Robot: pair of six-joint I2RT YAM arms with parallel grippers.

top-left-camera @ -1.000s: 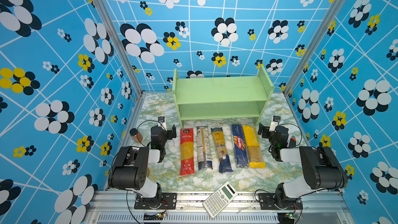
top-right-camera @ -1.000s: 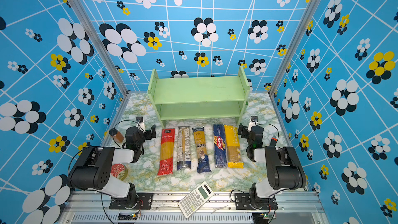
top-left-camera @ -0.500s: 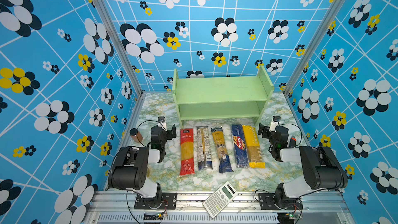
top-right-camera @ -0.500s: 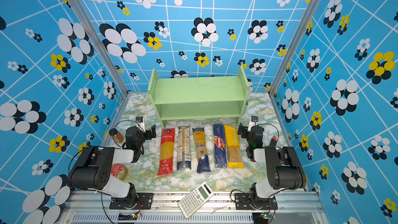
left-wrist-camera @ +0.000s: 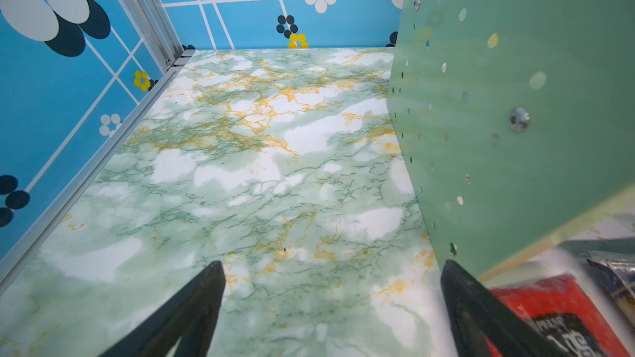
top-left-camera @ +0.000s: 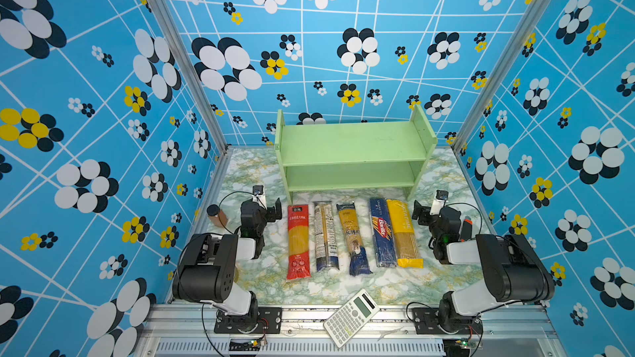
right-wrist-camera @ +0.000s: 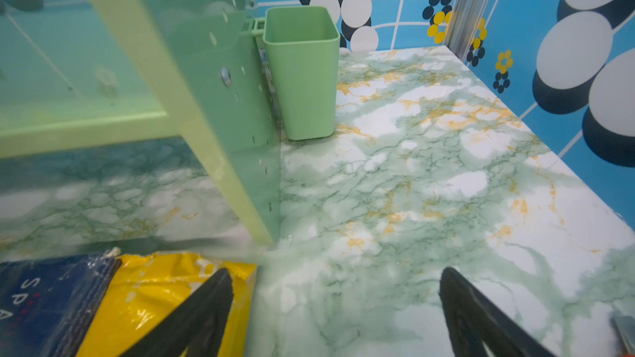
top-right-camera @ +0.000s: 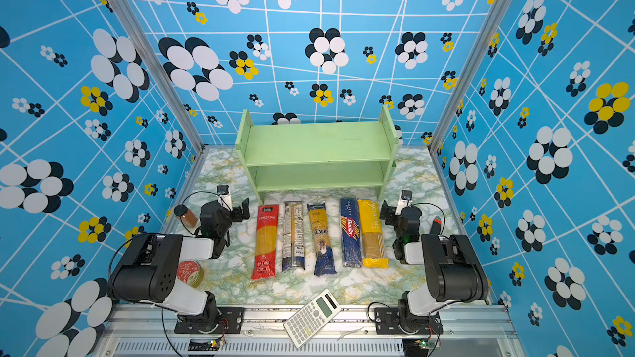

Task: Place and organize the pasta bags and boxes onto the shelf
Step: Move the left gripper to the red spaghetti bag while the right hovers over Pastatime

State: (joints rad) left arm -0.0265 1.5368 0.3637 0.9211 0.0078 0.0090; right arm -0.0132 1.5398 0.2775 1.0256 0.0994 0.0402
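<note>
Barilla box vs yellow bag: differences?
Barilla box is dark blue and hides its pasta; yellow bag shows strands through a clear panel. The bag lies nearer the right claw than the box. Both lie flat on the table, side by side, before the shelf.

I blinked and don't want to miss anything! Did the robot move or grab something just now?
Nothing visibly changed. The left pincer and right pincer stay open and empty, the five pasta packs still lie in a row on the table, and the shelf is still bare.
</note>
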